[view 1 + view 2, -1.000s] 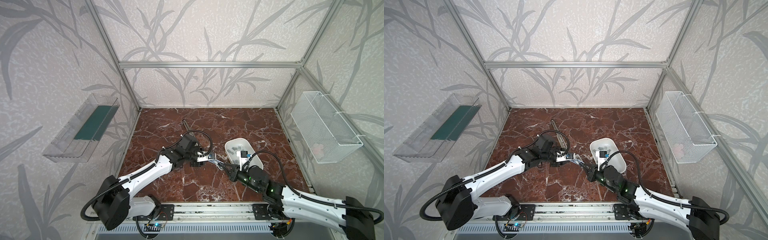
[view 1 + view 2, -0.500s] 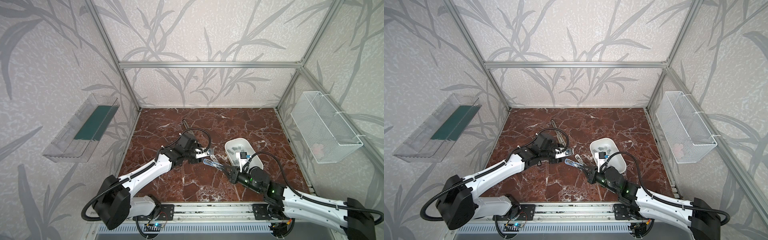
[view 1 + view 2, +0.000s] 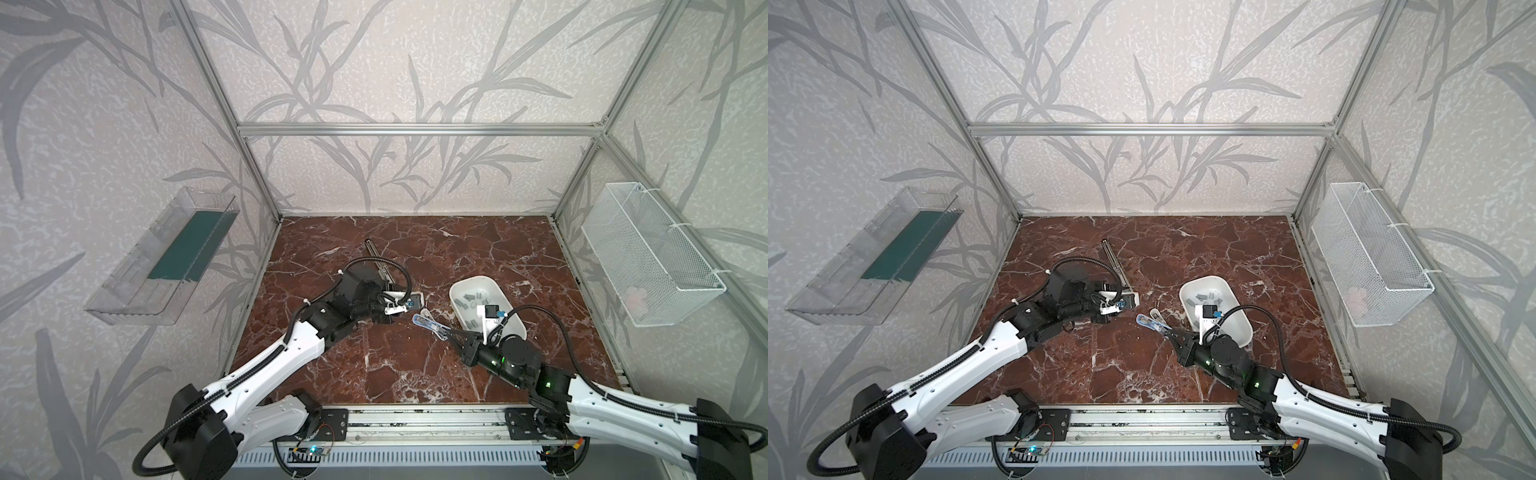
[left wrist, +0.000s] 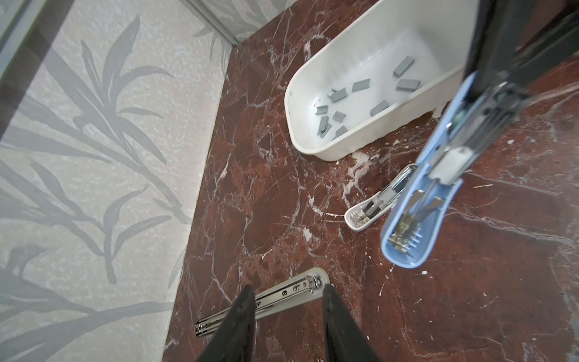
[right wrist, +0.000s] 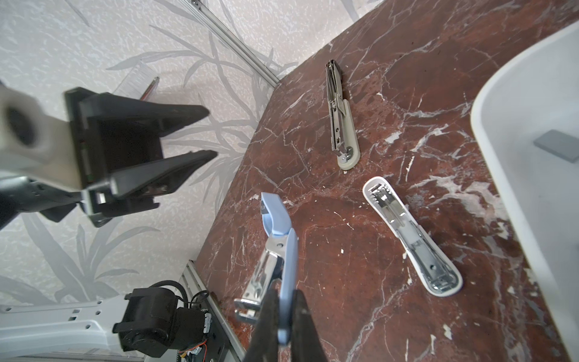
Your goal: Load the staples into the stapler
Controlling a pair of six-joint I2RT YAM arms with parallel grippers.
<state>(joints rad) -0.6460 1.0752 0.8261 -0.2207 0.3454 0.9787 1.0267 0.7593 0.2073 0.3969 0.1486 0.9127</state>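
Staples [image 4: 360,85], about a dozen short grey strips, lie scattered on the floor of the white tray [image 4: 360,138] in the left wrist view. There the left gripper [image 4: 288,285] has its fingers apart with nothing between them, and beyond the tips the rounded end of the grey stapler [image 4: 282,296] lies on the marble table [image 4: 266,188]. The white stapler [image 4: 374,203] lies opened flat just beside the tray. The blue stapler [image 4: 416,219] hangs in front of it, its hollow side with spring and metal parts facing the lens. In the right wrist view the right gripper [image 5: 285,288] is pinched tight on one blue shell of that stapler, with the chrome magazine swung away from the shell. The left gripper's parted, empty fingers show across from it. In both top views the tray [image 3: 515,330] with the staples [image 3: 1208,297] sits at 3 o'clock from the table's middle. The blue stapler [image 3: 428,325] is near the middle, the right gripper at its 4 o'clock, the left gripper at its 10 o'clock and the white stapler [image 3: 1155,312] close at its 12 o'clock. The grey stapler [image 3: 1111,254] stretches toward 11 o'clock.
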